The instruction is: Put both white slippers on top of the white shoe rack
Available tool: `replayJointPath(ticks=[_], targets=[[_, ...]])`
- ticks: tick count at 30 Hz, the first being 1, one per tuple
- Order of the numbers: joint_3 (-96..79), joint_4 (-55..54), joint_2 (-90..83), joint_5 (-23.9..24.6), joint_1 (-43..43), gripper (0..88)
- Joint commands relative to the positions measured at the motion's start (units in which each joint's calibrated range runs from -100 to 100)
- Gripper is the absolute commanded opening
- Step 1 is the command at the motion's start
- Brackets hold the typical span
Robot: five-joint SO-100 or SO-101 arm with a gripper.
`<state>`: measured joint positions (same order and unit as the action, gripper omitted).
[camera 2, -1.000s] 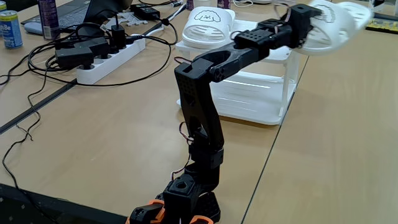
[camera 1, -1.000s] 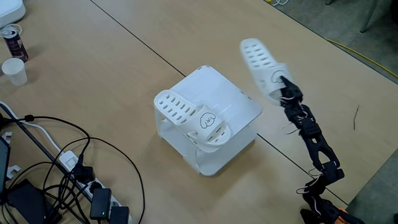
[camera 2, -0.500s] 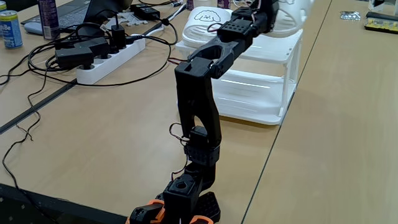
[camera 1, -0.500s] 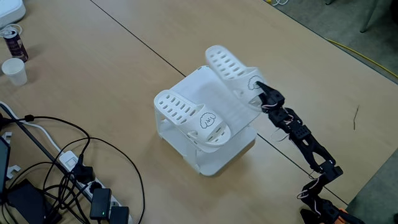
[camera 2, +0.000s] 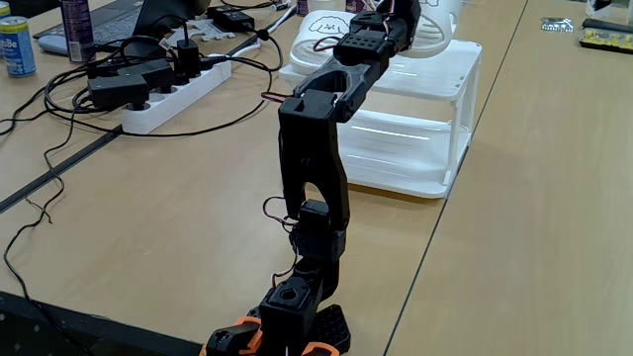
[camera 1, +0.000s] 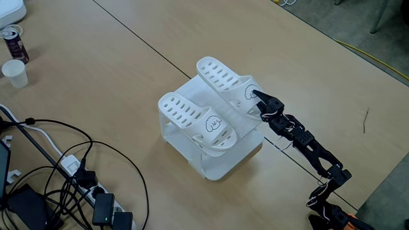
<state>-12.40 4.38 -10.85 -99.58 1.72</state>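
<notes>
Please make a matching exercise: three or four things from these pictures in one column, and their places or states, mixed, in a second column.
1. white rubber slipper with the cartoon face
2. white rubber slipper with oval holes
3. white paper cup
4. white plastic power strip

A. on the table, cables plugged in
B. held by the black tool over the white plastic shoe rack
C. lying free on the rack top
D. standing beside a can

Pairs: 1-C, 2-B, 3-D, 4-A
</notes>
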Motion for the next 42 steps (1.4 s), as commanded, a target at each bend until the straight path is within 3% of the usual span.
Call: replayJointPath(ticks=[1,21,42], targets=[[2.1,-0.1,-1.1,-0.4,0.9,0.8],[-3.3,-0.8,-0.6,-0.4,0.9,1.1],[2.8,-0.9,5.6,-0.4,0.4,1.1]])
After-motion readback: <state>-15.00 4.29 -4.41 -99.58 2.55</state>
